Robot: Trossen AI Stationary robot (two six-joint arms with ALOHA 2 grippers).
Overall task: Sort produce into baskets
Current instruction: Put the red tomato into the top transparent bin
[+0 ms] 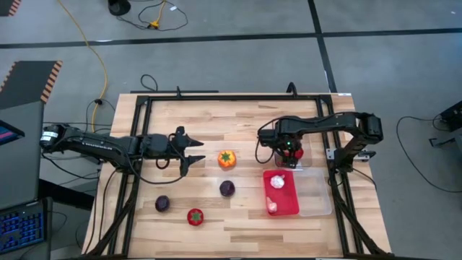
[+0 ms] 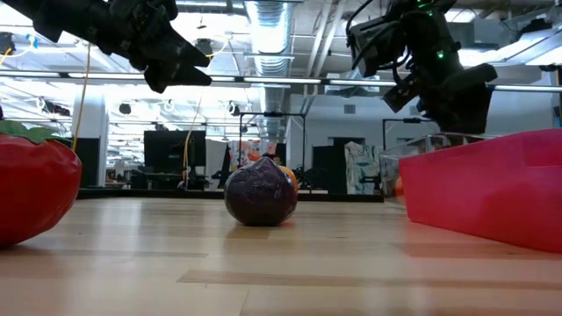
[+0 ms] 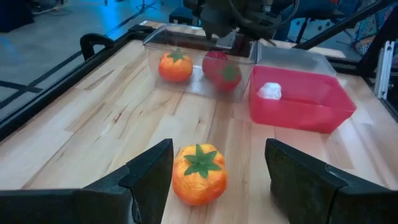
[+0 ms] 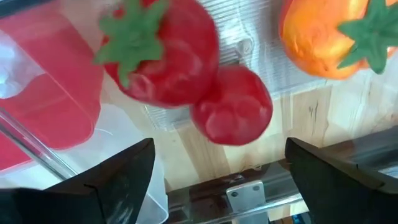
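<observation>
Baskets come first by size: we see a clear see-through plastic tray lying on the pale wooden table at its right side, with the solid red plastic tray touching its left flank. A second clear plastic tray stands at the far end of the red one, under the right arm. Inside the red tray lie two white garlic bulbs, one near each end. The second clear tray holds an orange piece with a green top and two red round pieces, the two red ones touching each other.

Our right gripper hangs over that clear tray with its fingers spread wide and nothing between them; the red pieces lie below the gap. Our left gripper hovers left of centre, its fingers only part open and empty, pointing at another orange piece with a green top that sits on the bare table just ahead of the fingertips.

Loose on the wood we also find a dark purple ball near the middle, a second purple ball further left, and a red round piece with a green top between them, nearer the front edge.
</observation>
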